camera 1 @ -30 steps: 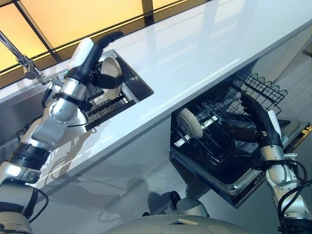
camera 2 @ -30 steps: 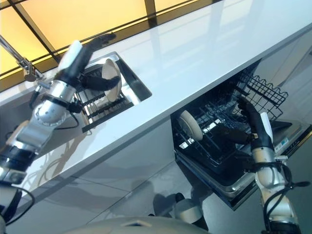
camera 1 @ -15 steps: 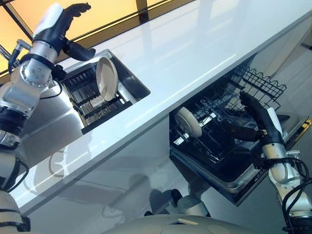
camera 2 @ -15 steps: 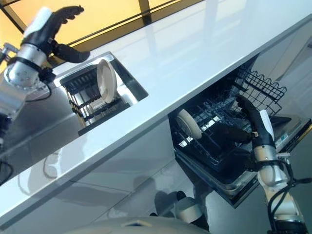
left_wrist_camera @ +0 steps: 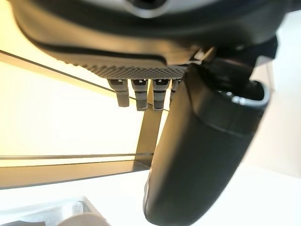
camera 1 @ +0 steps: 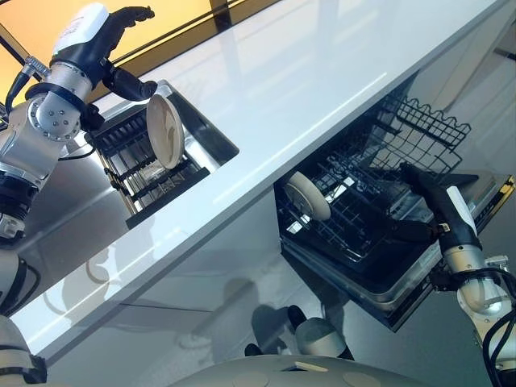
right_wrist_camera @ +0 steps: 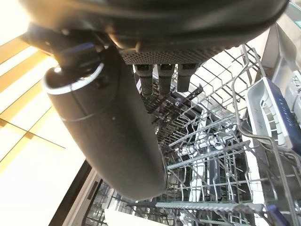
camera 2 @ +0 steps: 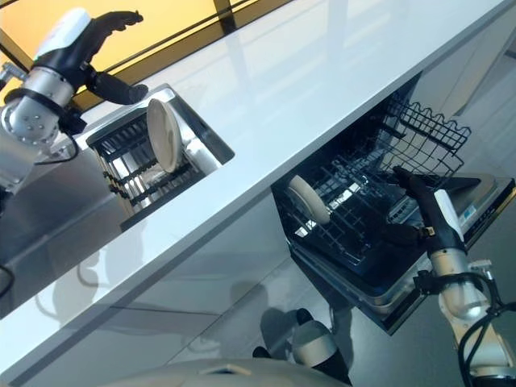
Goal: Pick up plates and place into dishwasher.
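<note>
A pale plate (camera 1: 164, 131) stands on edge in the black rack (camera 1: 141, 171) inside the sink (camera 1: 219, 143). My left hand (camera 1: 113, 44) hovers above and behind it, open, holding nothing; its thumb (left_wrist_camera: 202, 150) and straight fingers (left_wrist_camera: 141, 92) show in the left wrist view. A second plate (camera 1: 307, 196) stands upright in the pulled-out lower rack (camera 1: 363, 222) of the open dishwasher. My right hand (camera 1: 427, 205) hangs open over that rack's outer side, apart from the plate; the wire rack (right_wrist_camera: 211, 155) shows past its thumb (right_wrist_camera: 113, 136).
The long white counter (camera 1: 306, 81) runs between the sink and the dishwasher below its front edge. A wire upper basket (camera 1: 427, 129) juts out above the lower rack. The dishwasher door (camera 1: 484, 205) lies open beneath my right hand.
My left hand moved back from the plate in the sink rack. My right hand drifted slightly lower over the dishwasher rack. The camera has shifted a little.
</note>
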Motion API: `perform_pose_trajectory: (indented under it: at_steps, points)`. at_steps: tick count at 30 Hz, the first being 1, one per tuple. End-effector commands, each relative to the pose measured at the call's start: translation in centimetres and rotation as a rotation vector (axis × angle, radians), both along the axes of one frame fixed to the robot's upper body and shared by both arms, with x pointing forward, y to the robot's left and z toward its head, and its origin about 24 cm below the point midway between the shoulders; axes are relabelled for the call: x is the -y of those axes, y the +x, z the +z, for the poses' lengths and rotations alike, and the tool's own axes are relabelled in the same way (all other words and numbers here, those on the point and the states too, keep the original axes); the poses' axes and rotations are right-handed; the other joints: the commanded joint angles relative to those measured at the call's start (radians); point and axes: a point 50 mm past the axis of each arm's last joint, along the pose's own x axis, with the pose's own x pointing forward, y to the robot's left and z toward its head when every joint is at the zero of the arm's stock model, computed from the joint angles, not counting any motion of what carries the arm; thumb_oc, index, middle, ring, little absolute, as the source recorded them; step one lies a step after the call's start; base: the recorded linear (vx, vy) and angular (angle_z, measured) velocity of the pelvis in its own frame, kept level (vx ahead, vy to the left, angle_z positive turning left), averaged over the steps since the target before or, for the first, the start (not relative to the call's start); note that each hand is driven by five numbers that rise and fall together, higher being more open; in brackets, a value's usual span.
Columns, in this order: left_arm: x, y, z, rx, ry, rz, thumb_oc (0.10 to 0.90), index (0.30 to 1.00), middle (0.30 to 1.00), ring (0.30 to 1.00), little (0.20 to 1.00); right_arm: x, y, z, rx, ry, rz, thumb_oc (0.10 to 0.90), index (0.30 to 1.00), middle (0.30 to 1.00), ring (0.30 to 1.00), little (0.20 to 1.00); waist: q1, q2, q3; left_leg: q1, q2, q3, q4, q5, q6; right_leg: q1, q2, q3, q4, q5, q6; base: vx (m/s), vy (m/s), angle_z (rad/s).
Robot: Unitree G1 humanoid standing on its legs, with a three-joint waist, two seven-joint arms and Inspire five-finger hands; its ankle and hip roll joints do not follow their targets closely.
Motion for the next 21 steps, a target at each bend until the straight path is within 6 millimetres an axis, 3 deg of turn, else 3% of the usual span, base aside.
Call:
perform_pose_trajectory:
  at_steps: [1,11,21]
  points:
    - [-2.6,-2.3,5.6,0.163,0.135,0.094,0.800,0.900,0.900,0.900,0.900,-0.6,1.0,6.8,0.286,-0.088,0.101,0.800,0.900,0.900,0.900,0.900,0.013,0.001,-0.043,-0.021,-0.051,0.032,0.015,-0.065,0.029,-0.074,-0.001,-0.055,0.113,-0.069,0.139,0.03,-0.015,-0.01]
    - [-4.0,-2.6,3.9,0.106,0.205,0.145,0.800,0.900,0.900,0.900,0.900,-0.2,1.0,7.1,0.271,-0.131,0.096,0.800,0.900,0.900,0.900,0.900,0.013,0.017,-0.008,-0.037,-0.055,0.036,0.031,-0.062,0.026,-0.085,-0.009,-0.061,0.121,-0.076,0.135,0.03,-0.004,0.00]
    - [-5.2,-3.5,3.8,0.103,0.225,0.184,0.800,0.900,0.900,0.900,0.900,0.0,1.0,8.0,0.291,-0.144,0.114,0.800,0.900,0.900,0.900,0.900,0.018,0.025,0.030,-0.055,-0.053,0.029,0.042,-0.055,0.018,-0.091,-0.013,-0.072,0.118,-0.080,0.129,0.00,0.001,0.00]
